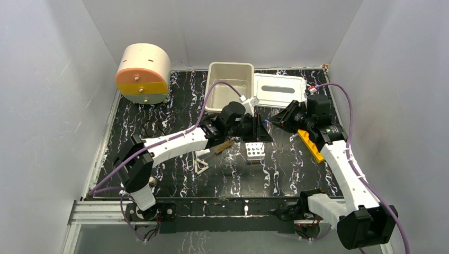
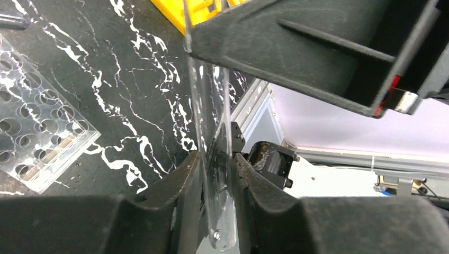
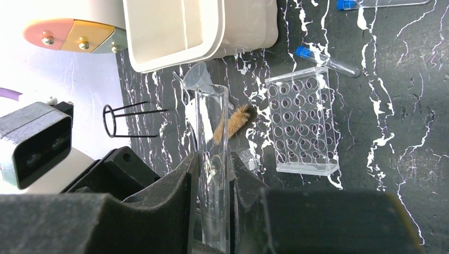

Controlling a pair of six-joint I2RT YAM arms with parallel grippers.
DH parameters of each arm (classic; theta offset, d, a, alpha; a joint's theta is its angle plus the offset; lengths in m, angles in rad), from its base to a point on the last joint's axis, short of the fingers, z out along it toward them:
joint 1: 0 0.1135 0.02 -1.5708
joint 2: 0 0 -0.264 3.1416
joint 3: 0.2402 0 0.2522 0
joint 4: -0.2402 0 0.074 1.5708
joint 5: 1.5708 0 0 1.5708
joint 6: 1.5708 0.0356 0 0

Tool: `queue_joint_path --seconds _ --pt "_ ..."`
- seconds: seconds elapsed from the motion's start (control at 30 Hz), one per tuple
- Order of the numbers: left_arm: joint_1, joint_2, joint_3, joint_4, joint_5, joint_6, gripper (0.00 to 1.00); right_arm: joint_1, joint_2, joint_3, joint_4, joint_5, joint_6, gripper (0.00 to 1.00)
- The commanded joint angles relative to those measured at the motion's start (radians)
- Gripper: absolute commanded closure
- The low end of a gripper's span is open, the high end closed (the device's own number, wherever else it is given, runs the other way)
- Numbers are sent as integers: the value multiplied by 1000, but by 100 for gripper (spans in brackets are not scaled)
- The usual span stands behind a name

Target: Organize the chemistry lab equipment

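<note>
I see my left gripper [image 2: 216, 166] and right gripper [image 3: 213, 165] both pinching one clear tube [image 3: 212, 119]; holed rack [image 3: 304, 127] and white tub [image 3: 174, 32] nearby.

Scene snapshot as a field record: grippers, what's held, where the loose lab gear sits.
left gripper: jaws shut on clear tube
right gripper: jaws shut on a clear tube, likely the same one
clear holed rack: flat on table, centre
brush: on table, left of that rack
yellow rack: on table beside right arm
white bin: at back, open, lid beside it
</note>
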Motion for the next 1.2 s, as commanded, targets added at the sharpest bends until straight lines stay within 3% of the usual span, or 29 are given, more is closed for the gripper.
queue_joint_path --seconds 0.0,0.1,0.2,0.33,0.43,0.6,0.97,1.17 --pt "-6 -2 33 10 18 36 82 2 0 45 36 -26 8 81" --pt "-6 -1 48 -20 21 74 90 2 11 55 25 -35 -9 77" --pt "-5 -15 97 -151 3 192 91 -14 81 136 -56 -72 -150 44" --pt "14 -50 126 -268 41 372 91 -34 202 304 -177 -203 -233 30" --pt "106 -100 92 -274 164 448 91 -40 236 373 -220 -313 -228 30" --pt "181 -147 46 -249 311 471 91 -43 255 380 -260 -347 -217 31" --pt "212 -147 74 -350 410 546 91 -45 284 343 -126 -564 -182 32" --pt "212 -139 102 -387 427 576 91 -44 300 330 -125 -546 -173 35"
